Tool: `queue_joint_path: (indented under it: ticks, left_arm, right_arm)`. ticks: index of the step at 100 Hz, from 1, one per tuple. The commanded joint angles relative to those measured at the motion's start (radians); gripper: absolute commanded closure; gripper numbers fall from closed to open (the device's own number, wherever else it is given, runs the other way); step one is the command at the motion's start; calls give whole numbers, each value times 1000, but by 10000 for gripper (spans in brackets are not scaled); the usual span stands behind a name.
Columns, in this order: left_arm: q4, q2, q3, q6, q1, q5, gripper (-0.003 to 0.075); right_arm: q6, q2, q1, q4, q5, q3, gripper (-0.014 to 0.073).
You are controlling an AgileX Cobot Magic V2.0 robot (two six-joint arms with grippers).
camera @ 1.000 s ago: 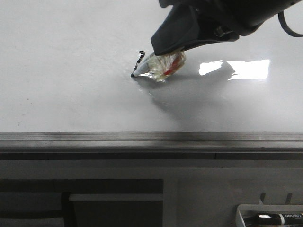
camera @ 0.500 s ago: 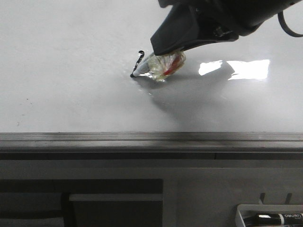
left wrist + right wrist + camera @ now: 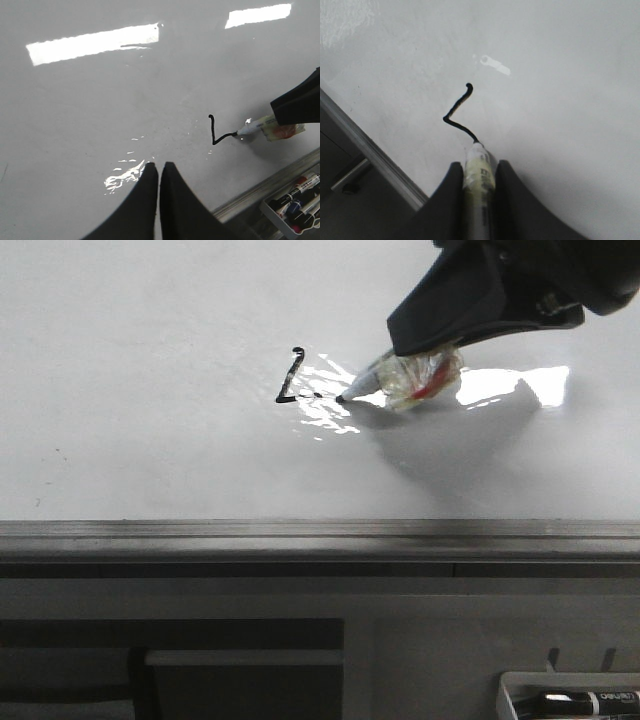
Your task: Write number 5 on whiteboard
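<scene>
- Front view: the whiteboard (image 3: 150, 360) fills the upper part, glossy white, its grey metal edge strip (image 3: 320, 532) running across below it.
- At about 12 o'clock from the strip's middle sit the black strokes of the number 5 (image 3: 291, 380): a short upright line with a small hook on top, and a thin broken line leading off toward 3 o'clock from its foot. Only this part of the figure is drawn.
- Right gripper (image 3: 420, 360) reaches in from 2 o'clock, its dark fingers clamped on a marker (image 3: 385, 380) wrapped in crinkled clear tape with a red patch.
- Marker's tip rests on the board at the 3 o'clock end of the thin line.
- Right wrist view: the two fingers (image 3: 451, 192) press either side of the marker barrel (image 3: 479, 170), and the stroke (image 3: 457, 111) runs from the tip, bends sharply, and ends in a hook.
- Left wrist view: the left gripper (image 3: 159, 172) hovers over bare board, fingers closed together with only a hairline gap, holding nothing; the strokes (image 3: 216, 132) lie at 2 o'clock from it.
- A tray of spare markers (image 3: 295, 202) sits beyond the edge strip, at 4 o'clock from the left gripper; it also shows in the front view's 5 o'clock corner (image 3: 570, 700).
</scene>
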Motion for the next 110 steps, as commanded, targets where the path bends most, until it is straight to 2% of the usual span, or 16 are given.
queue_joint_path:
  ticks: [1,18,53,63,75,80,101,110]
  left_arm:
    - [-24,3,-27,-11,3,-73,741]
    - [-24,3,-27,-11,3,-73,741]
    - [-24,3,-27,-11,3,-73,741]
    - [-24,3,-27,-11,3,-73,741]
    - [-24,3,-27,-11,3,-71,741]
    - [-24,3,-27,-11,3,-69,741]
    - [-24,3,-27,-11,3,-71,741]
    - [-24,3,-27,-11,3,-71,741]
  right_arm:
    - [22,-19,-18,4,-66,18,634]
    - [38,23,1,49,-85,52,634]
    - [38,91,118,58,-135,-14,635]
    - [38,74,118,56,-84,-35,635]
    - [38,9,123,56,56,-77,635]
    - [38,-23,133,45,63,-89,635]
    - [38,-83,104,1,-84,-107,635]
    - [38,-60,83,1,-99,-110,635]
